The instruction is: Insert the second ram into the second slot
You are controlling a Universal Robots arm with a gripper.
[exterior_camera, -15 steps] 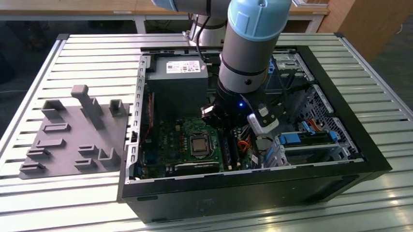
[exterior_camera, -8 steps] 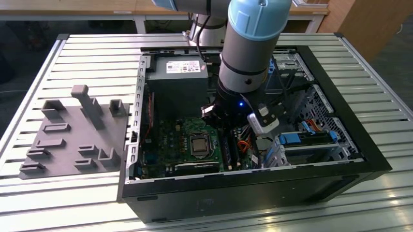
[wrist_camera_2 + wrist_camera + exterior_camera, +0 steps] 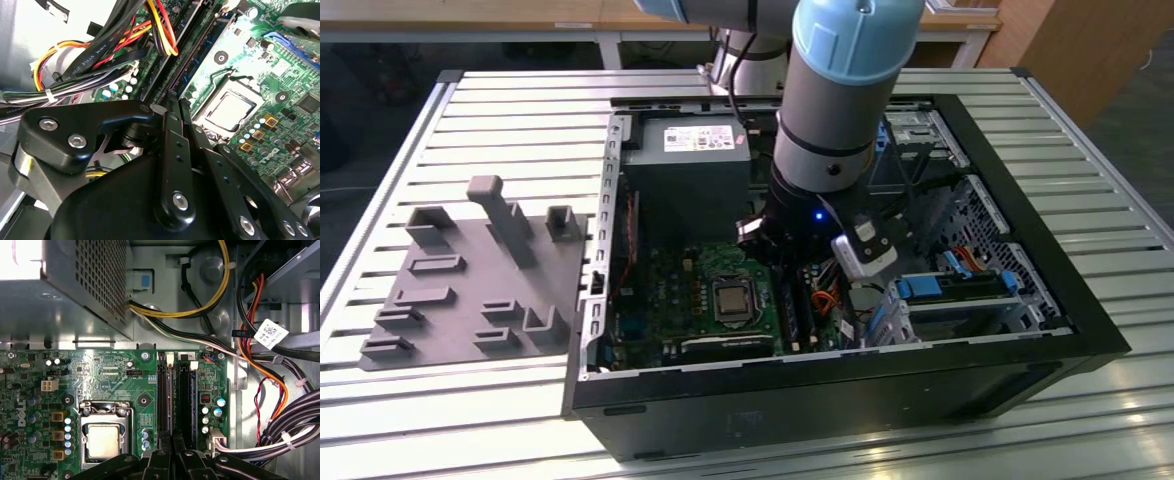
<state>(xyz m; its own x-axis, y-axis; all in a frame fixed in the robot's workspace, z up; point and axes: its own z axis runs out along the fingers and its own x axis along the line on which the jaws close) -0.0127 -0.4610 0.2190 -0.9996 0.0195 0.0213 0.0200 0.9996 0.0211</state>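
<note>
My gripper (image 3: 781, 262) reaches down into the open computer case (image 3: 1067, 300), right over the two long black memory slots (image 3: 797, 310). In both wrist views its black fingers (image 3: 165, 452) stand pressed together, tips (image 3: 170, 102) in line with one slot (image 3: 167, 395). A thin dark strip runs on from the tips along that slot; I cannot tell whether it is the second ram's top edge. The neighbouring slot (image 3: 186, 395) shows a dark-blue edge along its side. Another slot (image 3: 197, 45) shows bare contact pins.
The processor socket (image 3: 103, 440) lies beside the slots on the green board. A grey power supply (image 3: 687, 170) stands behind them. Bundled cables (image 3: 260, 380) crowd the other side, near blue drive clips (image 3: 921, 288). A grey fixture plate (image 3: 467, 280) lies at the exterior view's left.
</note>
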